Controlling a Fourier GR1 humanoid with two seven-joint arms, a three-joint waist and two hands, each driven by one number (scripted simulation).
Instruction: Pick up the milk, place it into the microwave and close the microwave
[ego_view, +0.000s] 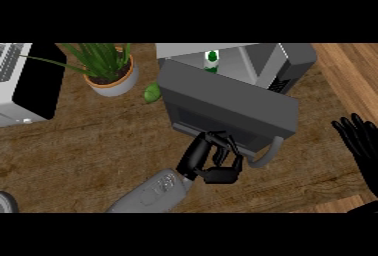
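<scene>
Milk (212, 61) stands inside the microwave (284, 60), so our left hand (215, 159), fingers curled empty, pushes the door (229, 107) shut; right hand (362, 140) rests open.

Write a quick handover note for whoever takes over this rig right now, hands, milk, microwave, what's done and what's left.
Left hand: fingers curled, against the lower edge of the microwave door, near its handle; no clear grasp.
Right hand: open, resting at the right edge.
Milk: upright inside the microwave.
Done: milk placed.
Left: door is part open; push it shut.
</scene>
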